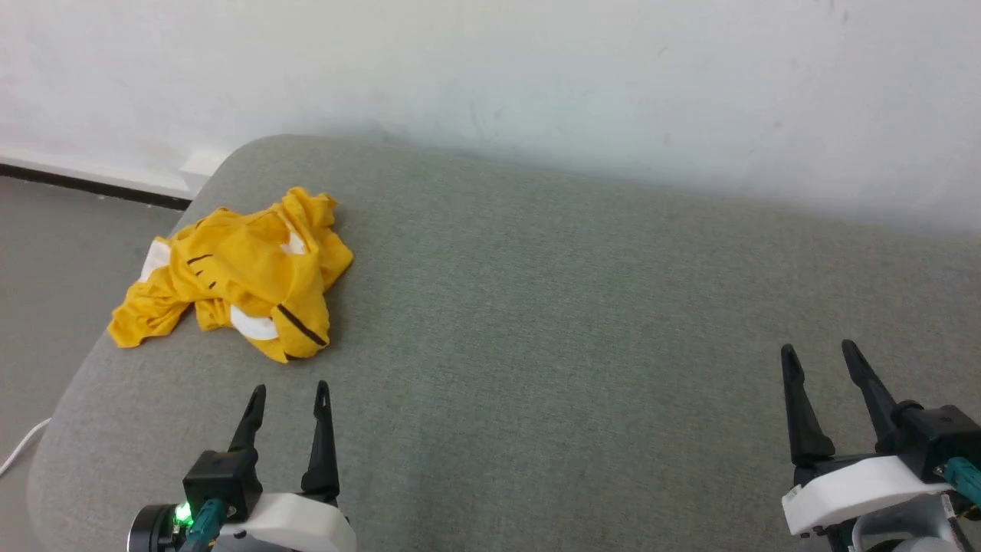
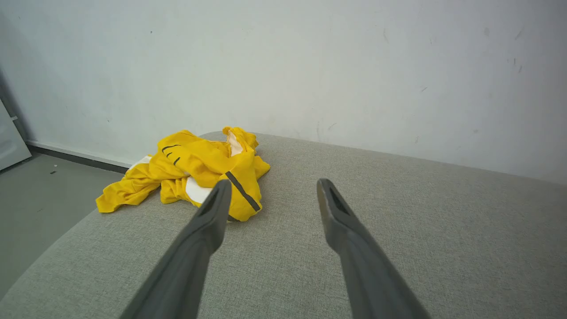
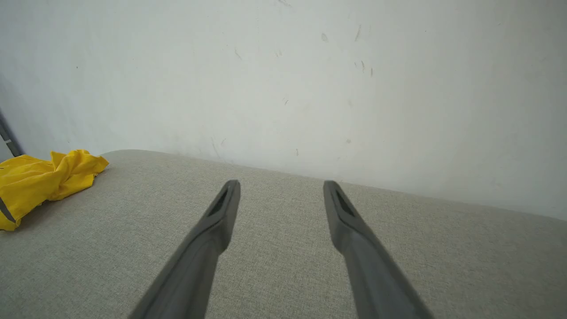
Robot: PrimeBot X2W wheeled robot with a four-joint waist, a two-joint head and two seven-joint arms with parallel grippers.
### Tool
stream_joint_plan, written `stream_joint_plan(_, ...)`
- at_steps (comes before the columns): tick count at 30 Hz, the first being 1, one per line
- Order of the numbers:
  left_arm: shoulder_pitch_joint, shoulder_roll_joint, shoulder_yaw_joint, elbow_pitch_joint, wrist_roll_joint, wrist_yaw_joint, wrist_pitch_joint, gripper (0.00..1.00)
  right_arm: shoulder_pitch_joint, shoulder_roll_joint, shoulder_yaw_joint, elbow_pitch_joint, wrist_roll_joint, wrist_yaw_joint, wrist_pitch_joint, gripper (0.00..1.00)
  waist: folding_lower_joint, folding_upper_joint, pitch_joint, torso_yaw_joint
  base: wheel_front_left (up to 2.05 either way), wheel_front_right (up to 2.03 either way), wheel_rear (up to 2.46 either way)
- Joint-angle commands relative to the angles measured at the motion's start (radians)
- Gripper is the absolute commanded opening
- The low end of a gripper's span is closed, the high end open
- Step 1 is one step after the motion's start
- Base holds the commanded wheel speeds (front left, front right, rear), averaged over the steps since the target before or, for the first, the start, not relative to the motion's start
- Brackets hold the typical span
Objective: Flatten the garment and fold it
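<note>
A grey floor runs down the left, a white cable lying on it near the bottom edge; a dark skirting strip foots the scuffed white wall that closes the back; before it stands a grey fabric-covered surface with rounded corners. The garment lies crumpled in a heap at the surface's far left corner; near it, on the robot's side, the left gripper hovers with fingers spread and empty; well apart at the right, the right gripper is likewise spread, holding nothing.
</note>
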Motion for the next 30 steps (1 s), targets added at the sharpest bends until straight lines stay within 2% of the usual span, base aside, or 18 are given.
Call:
stream_joint_plan(1,0.010,-0.003,0.000,0.006,-0.007,0.009,-0.010,1.00,0.009,0.002,0.003,0.005,0.008,-0.001,-0.010,1.00,0.0000,0.0000,-0.005,0.027,0.00,0.00,0.00)
stream_joint_plan(30,0.049,-0.005,-0.001,0.021,-0.048,0.030,-0.069,1.00,0.008,0.004,0.058,0.059,0.039,-0.002,-0.069,1.00,0.0000,0.0000,-0.020,0.249,0.00,0.00,0.00)
